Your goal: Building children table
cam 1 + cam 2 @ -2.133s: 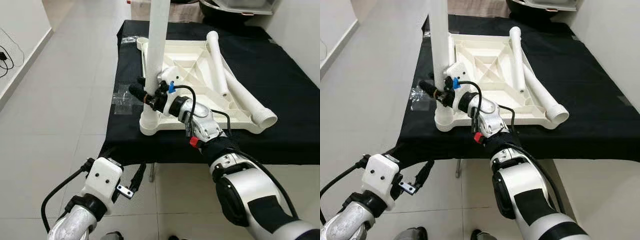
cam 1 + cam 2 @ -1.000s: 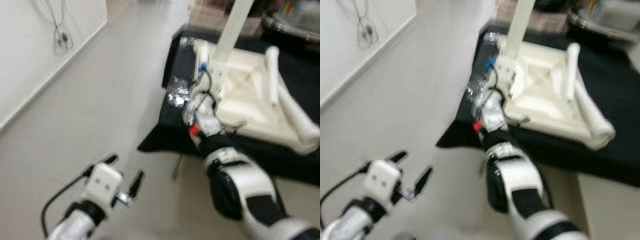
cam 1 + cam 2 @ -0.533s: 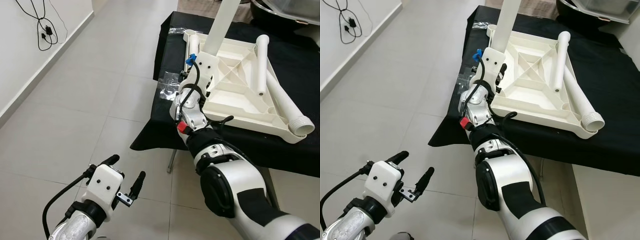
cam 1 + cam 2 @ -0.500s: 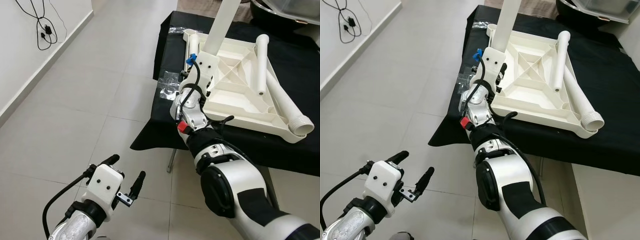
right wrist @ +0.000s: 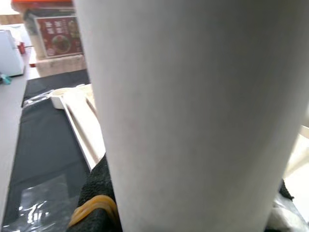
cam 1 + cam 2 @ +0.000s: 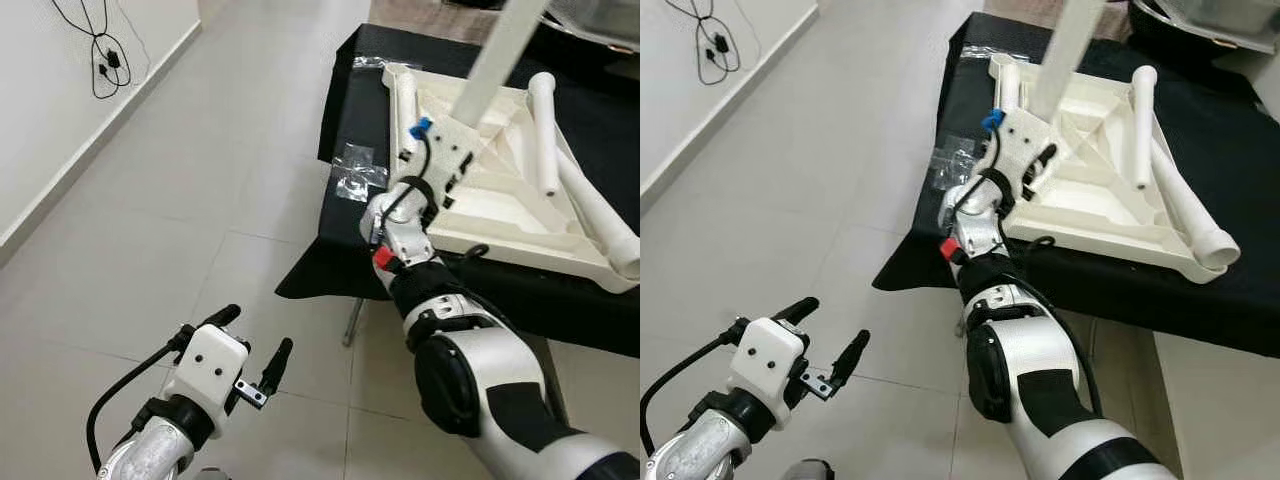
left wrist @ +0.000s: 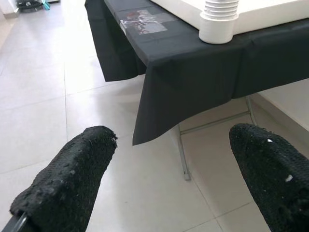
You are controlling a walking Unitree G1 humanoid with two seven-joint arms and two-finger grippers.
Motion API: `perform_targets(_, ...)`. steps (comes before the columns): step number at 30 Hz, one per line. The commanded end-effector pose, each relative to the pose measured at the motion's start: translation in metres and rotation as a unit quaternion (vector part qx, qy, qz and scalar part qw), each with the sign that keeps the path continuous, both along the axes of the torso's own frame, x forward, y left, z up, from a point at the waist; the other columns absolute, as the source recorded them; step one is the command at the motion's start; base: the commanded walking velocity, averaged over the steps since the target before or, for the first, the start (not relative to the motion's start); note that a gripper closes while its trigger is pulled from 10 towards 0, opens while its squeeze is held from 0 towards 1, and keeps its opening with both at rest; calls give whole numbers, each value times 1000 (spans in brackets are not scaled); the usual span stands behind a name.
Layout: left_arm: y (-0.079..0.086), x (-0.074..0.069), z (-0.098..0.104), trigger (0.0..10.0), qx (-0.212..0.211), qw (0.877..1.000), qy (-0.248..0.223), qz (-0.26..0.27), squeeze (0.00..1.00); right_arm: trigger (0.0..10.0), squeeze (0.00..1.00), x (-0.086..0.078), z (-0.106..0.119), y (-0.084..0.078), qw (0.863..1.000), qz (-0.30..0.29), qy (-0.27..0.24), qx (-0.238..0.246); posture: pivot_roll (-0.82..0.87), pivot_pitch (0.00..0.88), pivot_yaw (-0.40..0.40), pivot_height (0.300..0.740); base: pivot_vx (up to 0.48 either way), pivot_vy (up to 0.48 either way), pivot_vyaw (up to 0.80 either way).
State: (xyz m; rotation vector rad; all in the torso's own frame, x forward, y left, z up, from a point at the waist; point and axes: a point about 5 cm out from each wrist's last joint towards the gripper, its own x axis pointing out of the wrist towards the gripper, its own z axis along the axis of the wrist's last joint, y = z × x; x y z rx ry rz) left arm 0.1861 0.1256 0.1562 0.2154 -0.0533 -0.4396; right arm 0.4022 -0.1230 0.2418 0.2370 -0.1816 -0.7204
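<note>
Since half a second ago the upright white table leg [image 6: 497, 62] leans further toward the robot's right, the right hand [image 6: 1032, 165] still clamped around it low down. That leg stands in a corner socket of the upturned white tabletop [image 6: 500, 205], which lies on the black-draped worktop [image 6: 1110, 270]. Two loose legs [image 6: 1142, 110] lie across the tabletop's underside. Left hand [image 6: 250, 345] is held at about worktop height over the tiled floor [image 6: 200, 180], fingers [image 7: 67, 179] spread wide and empty. Clear tape strips [image 6: 355, 175] lie at the worktop's edge.

Black cloth [image 6: 600, 300] — clear tape, wall cable [image 6: 100, 60]
</note>
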Motion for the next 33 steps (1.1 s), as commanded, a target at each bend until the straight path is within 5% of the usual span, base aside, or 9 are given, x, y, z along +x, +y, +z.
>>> perform_targets(1, -1, -1, -7, 10000, 3, 1000, 15, -6, 0, 0, 0, -8, -47, -11, 992, -43, 89, 75, 190, 206, -114, 740, 0, 0, 0)
perform_targets(10, -4, -1, -6, 10000, -2, 1000, 14, -6, 0, 0, 0, -4, -34, 6, 995, -17, 77, 62, 191, 205, -118, 740, 0, 0, 0)
perform_targets(11, -4, -1, -6, 10000, -3, 1000, 14, -7, 0, 10000, 0, -3, -32, 14, 996, 14, 71, 46, 191, 205, -118, 740, 0, 0, 0)
perform_targets(21, -5, -2, -8, 10000, -4, 1000, 17, -9, 0, 10000, 0, -2, -32, 25, 996, 54, 70, 20, 188, 201, -116, 740, 0, 0, 0)
perform_targets(23, -6, -2, -8, 10000, -3, 1000, 17, -10, 0, 10000, 180, -2, -31, 26, 996, 54, 70, 14, 187, 198, -117, 740, 0, 0, 0)
perform_targets(24, -6, -2, -9, 10000, -3, 1000, 17, -10, 0, 10000, 384, -2, -31, 27, 996, 55, 69, 12, 187, 198, -117, 740, 0, 0, 0)
perform_targets(25, -6, -2, -9, 10000, -3, 1000, 17, -10, 0, 10000, 384, -2, -31, 27, 996, 55, 69, 12, 187, 198, -117, 740, 0, 0, 0)
perform_targets(26, -6, -2, -9, 10000, -4, 1000, 18, -10, 0, 10000, 1000, -2, -30, 28, 996, 57, 65, 7, 185, 196, -116, 740, 0, 0, 0)
perform_targets(33, -7, -3, -10, 10000, -3, 1000, 20, -11, 0, 10000, 1000, -2, -28, 28, 996, 62, 60, 1, 184, 192, -116, 740, 0, 0, 0)
